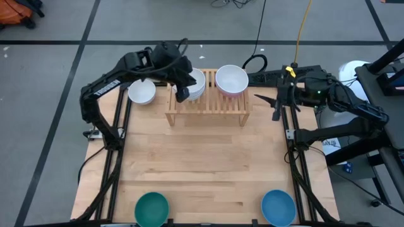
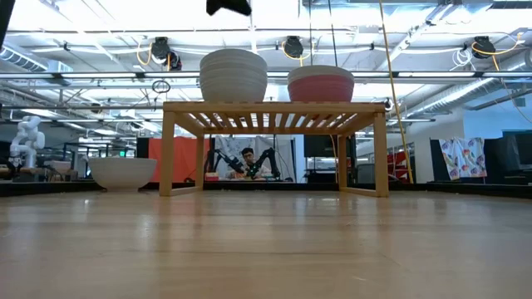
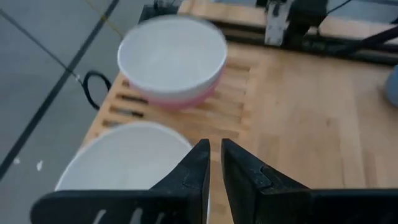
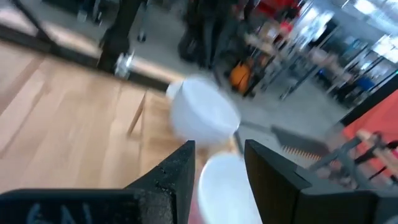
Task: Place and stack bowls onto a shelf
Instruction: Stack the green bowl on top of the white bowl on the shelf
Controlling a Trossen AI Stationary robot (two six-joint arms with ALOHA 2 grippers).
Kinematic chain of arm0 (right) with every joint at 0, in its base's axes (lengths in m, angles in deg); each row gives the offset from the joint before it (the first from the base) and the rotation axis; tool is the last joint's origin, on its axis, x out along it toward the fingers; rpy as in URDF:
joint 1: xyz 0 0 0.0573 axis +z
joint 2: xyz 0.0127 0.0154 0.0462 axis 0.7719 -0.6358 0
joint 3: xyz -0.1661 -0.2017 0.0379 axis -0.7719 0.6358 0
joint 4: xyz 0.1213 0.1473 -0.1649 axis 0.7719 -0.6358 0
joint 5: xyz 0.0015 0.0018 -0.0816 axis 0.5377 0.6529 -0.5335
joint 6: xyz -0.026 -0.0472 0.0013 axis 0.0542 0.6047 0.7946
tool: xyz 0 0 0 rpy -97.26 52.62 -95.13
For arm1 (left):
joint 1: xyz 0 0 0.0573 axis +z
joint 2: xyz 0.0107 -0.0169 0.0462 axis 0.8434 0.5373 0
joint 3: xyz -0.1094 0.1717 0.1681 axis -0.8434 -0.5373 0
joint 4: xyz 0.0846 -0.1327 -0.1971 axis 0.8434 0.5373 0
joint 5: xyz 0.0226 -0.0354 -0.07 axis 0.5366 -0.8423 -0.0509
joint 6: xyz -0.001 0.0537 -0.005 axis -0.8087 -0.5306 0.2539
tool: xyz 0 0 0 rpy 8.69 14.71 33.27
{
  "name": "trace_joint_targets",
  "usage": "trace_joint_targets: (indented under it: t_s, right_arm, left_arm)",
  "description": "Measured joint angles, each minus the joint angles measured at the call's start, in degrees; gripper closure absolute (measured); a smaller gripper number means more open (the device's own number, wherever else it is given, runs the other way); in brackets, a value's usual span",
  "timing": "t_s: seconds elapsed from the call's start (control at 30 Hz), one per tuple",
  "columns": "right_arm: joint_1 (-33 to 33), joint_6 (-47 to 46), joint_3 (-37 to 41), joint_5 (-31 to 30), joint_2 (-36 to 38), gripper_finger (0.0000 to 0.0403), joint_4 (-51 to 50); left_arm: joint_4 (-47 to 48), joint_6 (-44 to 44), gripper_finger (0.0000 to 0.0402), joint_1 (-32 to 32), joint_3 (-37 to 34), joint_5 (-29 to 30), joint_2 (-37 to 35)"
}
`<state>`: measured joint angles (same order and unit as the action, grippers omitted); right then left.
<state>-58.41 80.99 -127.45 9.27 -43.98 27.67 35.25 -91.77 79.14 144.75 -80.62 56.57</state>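
Observation:
The wooden slatted shelf (image 1: 208, 108) stands at the table's far middle. On its left part sits a stack of white bowls (image 1: 197, 83) (image 2: 233, 75); on its right part sits a pink bowl (image 2: 321, 85) with a white bowl (image 1: 231, 79) nested in it. One white bowl (image 1: 142, 93) rests on the table left of the shelf. A teal bowl (image 1: 152, 208) and a blue bowl (image 1: 278, 207) rest at the near edge. My left gripper (image 1: 182, 94) (image 3: 215, 162) is shut and empty, above the white stack's near rim. My right gripper (image 1: 262, 99) (image 4: 221, 152) is open and empty, right of the shelf.
The arm frames' rails run along the table's left and right sides (image 1: 115, 145) (image 1: 295, 151). Bare wood lies between the shelf and the two near bowls. A person (image 2: 247, 162) shows in the room beyond the table.

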Motion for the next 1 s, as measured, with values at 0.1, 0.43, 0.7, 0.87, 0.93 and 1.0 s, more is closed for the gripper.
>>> trace_joint_targets:
  t_s: [0.1, 0.43, 0.7, 0.87, 0.93, 1.0]
  right_arm:
    - [0.01, -2.43, 0.00, 0.02, 1.51, 0.0271, -7.73]
    - [0.01, -17.81, 0.00, 0.53, 4.17, 0.0271, -30.66]
    - [0.03, -20.16, 0.00, 9.49, 2.93, 0.0271, -37.82]
    - [0.03, -20.06, 0.00, 9.39, 2.61, 0.0271, -38.98]
    - [0.03, -20.02, 0.00, 9.41, 2.66, 0.0271, -38.75]
    - [0.03, -20.00, 0.00, 9.40, 2.70, 0.0271, -38.40]
  left_arm:
    - [1.27, -2.15, 0.0355, -1.09, 1.78, -0.07, -1.34]
    - [2.06, -4.46, 0.0355, -4.97, 2.83, -0.15, -8.41]
    - [10.35, -1.71, 0.0355, -8.59, 2.83, -2.60, -12.70]
    - [19.42, 5.12, 0.0355, -12.02, 2.83, -2.68, -13.55]
    - [22.74, 6.19, 0.0356, -13.51, 2.81, -2.66, -13.47]
    - [24.54, 6.47, 0.0363, -15.04, 2.78, -2.69, -13.44]
